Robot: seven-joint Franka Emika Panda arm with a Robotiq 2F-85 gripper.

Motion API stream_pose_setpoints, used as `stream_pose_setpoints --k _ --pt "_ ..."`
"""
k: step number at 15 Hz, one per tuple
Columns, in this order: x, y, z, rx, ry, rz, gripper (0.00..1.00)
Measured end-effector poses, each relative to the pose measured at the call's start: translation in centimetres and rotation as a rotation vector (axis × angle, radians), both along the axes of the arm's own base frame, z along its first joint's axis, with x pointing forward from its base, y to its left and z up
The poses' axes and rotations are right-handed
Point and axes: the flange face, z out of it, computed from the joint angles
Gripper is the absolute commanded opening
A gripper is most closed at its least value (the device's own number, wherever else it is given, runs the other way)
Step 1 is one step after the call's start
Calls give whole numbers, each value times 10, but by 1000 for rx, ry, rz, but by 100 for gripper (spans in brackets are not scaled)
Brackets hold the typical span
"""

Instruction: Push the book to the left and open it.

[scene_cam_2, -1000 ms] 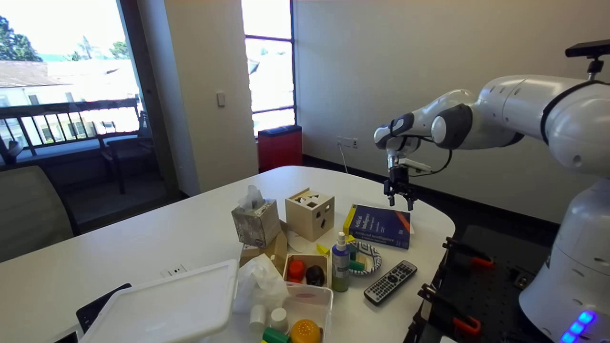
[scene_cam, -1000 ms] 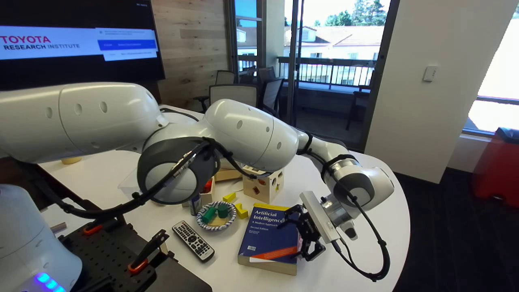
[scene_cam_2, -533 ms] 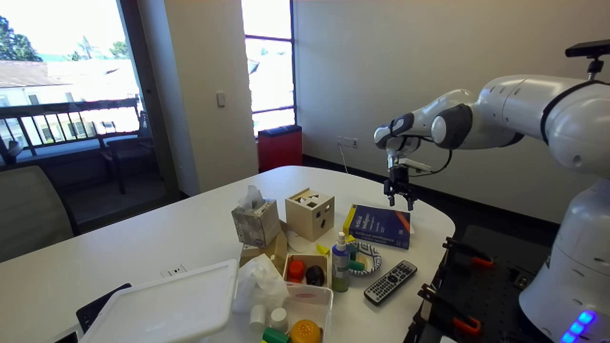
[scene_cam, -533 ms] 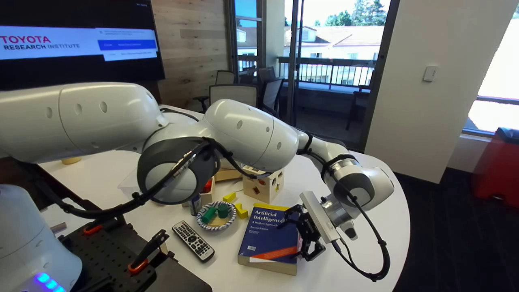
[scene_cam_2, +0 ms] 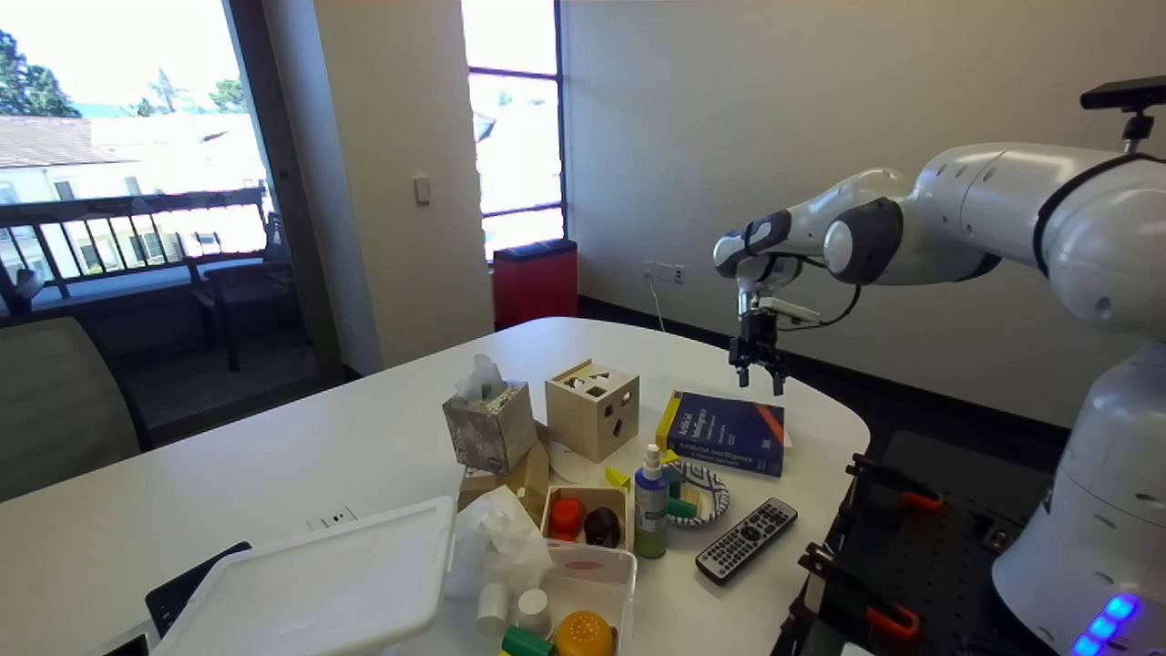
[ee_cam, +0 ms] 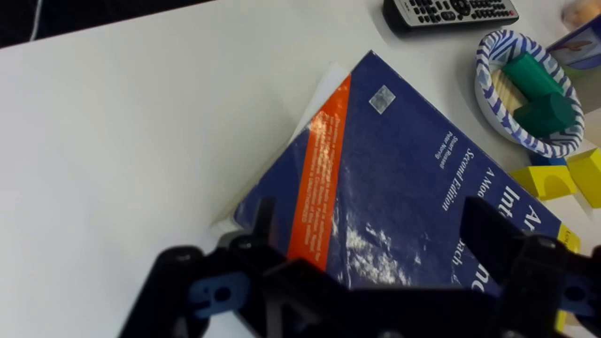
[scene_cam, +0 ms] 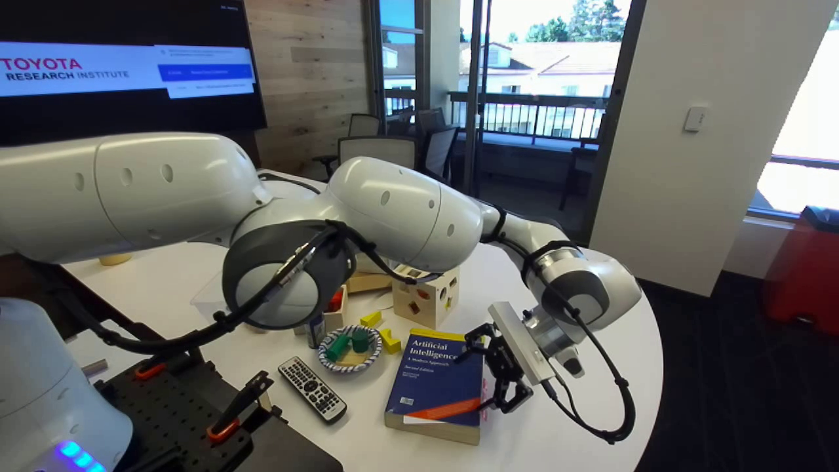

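The book [scene_cam: 426, 383] is a thick dark blue textbook with a yellow band and an orange stripe. It lies flat and closed on the table, also in an exterior view [scene_cam_2: 724, 430] and in the wrist view [ee_cam: 394, 159]. A white slip sticks out of its pages at one end. My gripper [scene_cam: 468, 385] is open and empty, with its fingers wide apart. In an exterior view [scene_cam_2: 761, 387] its fingertips hang above the book, not touching it. In the wrist view the fingers [ee_cam: 369, 210] stand over the cover and hide its near part.
A remote [scene_cam: 312, 389] and a patterned bowl [scene_cam: 349, 349] with green blocks stand beside the book. Yellow blocks [scene_cam: 390, 341], a wooden cube toy [scene_cam_2: 592, 410], a spray bottle [scene_cam_2: 650, 506] and a tissue box [scene_cam_2: 492, 428] are nearby. The table edge [scene_cam_2: 843, 415] curves close by.
My gripper has risen slightly and shifted a little, away from the book's orange-striped end. Its fingers stay open. The book has not moved.
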Motion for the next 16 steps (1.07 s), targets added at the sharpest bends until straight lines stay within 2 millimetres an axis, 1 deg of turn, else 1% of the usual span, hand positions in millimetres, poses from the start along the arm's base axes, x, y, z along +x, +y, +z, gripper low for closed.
stream_pose_setpoints --k 3,7,10,13,16 --pt "13 1 4 -26 -47 5 100" --pt "33 8 2 -64 -122 27 100" --pt "47 10 -2 -98 -206 47 100" --pt "54 11 -6 -119 -254 56 100" --pt "54 15 -14 -112 -257 59 100"
